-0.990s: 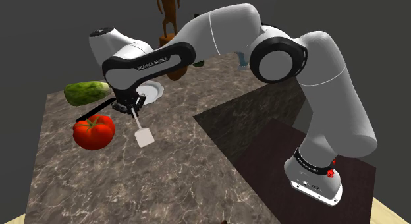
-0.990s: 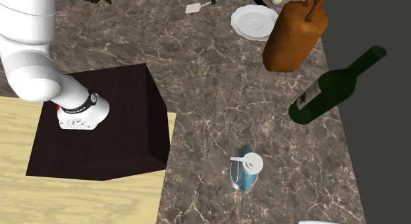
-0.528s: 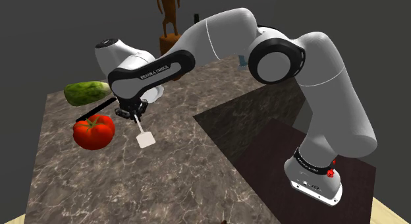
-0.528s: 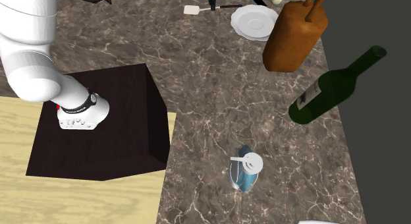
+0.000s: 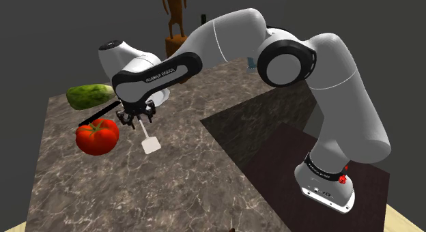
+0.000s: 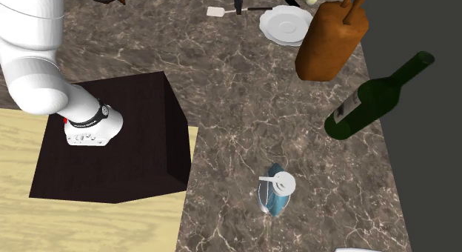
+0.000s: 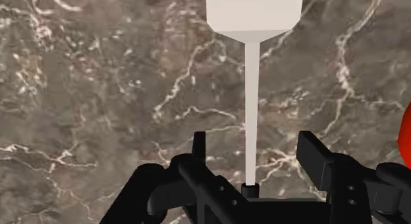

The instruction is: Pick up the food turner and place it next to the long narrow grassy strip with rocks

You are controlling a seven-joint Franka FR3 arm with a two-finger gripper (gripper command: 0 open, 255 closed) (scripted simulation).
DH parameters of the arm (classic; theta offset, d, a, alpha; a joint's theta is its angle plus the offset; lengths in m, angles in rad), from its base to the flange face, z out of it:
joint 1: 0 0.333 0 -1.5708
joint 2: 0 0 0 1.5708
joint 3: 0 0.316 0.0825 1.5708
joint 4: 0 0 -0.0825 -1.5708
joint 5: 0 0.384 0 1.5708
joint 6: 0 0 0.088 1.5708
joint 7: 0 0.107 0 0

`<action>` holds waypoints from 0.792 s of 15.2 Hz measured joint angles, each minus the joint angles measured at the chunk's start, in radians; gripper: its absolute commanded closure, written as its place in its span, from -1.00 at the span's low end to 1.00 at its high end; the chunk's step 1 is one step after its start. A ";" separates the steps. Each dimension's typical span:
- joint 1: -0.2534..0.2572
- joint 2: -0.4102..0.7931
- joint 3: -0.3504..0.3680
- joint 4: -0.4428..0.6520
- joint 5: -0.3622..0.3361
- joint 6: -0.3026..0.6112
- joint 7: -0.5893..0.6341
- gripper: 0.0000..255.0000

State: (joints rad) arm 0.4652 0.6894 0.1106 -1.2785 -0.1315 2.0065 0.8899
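Note:
The food turner (image 5: 151, 145) is white, with a thin handle and a flat square blade, and seems to lie on the marbled brown table (image 5: 171, 176). My gripper (image 5: 138, 119) hangs over the handle end, open. In the wrist view the handle (image 7: 251, 111) runs between the two fingers (image 7: 315, 157) and touches neither; the blade (image 7: 254, 10) points away from my gripper (image 7: 253, 143). A thin dark strip (image 5: 95, 115) lies just beside the hand, next to the tomato. The second exterior view has the turner (image 6: 216, 11) at the table's far end.
A red tomato (image 5: 97, 136) and a green cucumber (image 5: 90, 95) lie close to the hand. A white plate (image 6: 286, 24), a brown carved figure (image 6: 331, 39), a dark green bottle (image 6: 376, 95) and a blue object with a white ring (image 6: 275, 190) share the table. The dark stand (image 6: 111, 136) adjoins it.
The hand shifted a little and came lower with the turner. The fingers, shut on the handle before, now stand apart and have let it go.

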 measured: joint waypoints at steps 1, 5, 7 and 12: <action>0.000 0.000 0.000 0.000 0.000 0.000 0.000 -1.00; 0.000 -0.004 0.000 0.010 0.001 -0.014 -0.002 -1.00; -0.001 -0.022 0.002 0.039 0.004 -0.060 -0.008 -1.00; 0.004 -0.037 0.004 0.065 0.006 -0.101 -0.005 -1.00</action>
State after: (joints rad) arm 0.4690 0.6522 0.1146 -1.2135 -0.1257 1.9050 0.8850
